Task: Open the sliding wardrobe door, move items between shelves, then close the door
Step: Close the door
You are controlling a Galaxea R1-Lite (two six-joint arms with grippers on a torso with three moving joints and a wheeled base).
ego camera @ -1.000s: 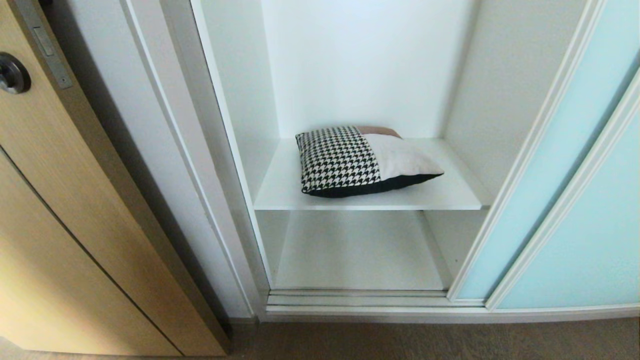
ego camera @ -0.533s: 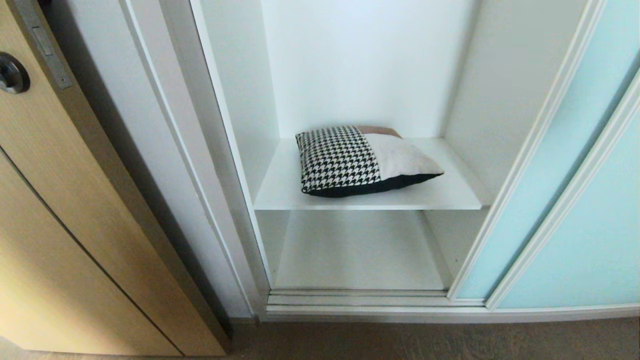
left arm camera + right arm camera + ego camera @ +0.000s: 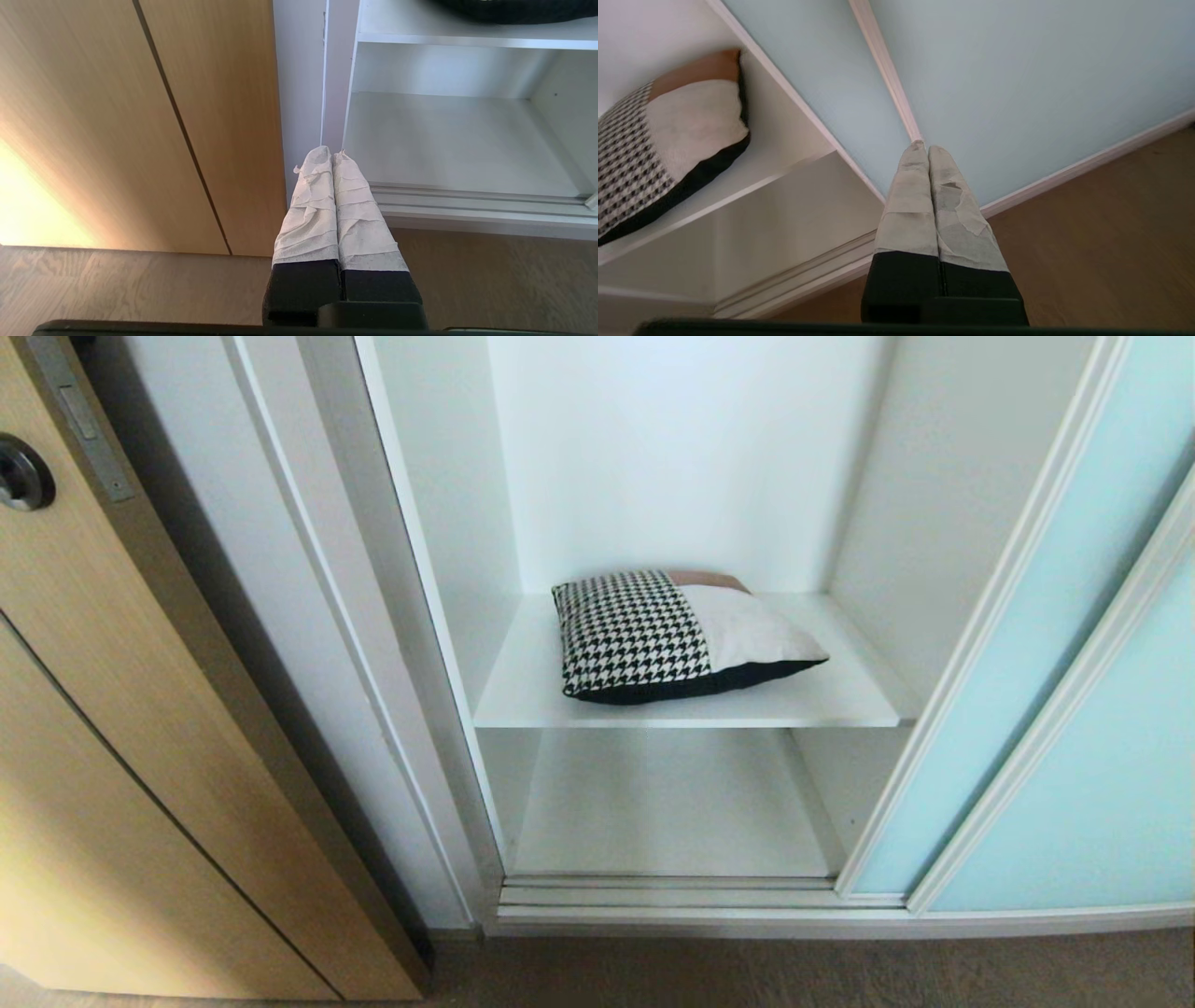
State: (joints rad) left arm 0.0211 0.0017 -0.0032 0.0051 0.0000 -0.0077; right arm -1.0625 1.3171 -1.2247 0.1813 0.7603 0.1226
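Houndstooth cushion (image 3: 677,633) sits flat on the upper shelf (image 3: 523,695), with the sliding wardrobe door (image 3: 1055,644) pushed open off to the shelf's right. Looks soft, light and squishy, so I'd pinch the front corner nearest the door. Both the left claw (image 3: 332,153) and right claw (image 3: 923,148) are pressed shut and empty, in front of the wardrobe.

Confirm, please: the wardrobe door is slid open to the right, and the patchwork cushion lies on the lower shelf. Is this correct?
Not quite. The cushion lies on the upper shelf; the lower shelf is bare, as the head view shows. The sliding wardrobe door is indeed slid open to the right.
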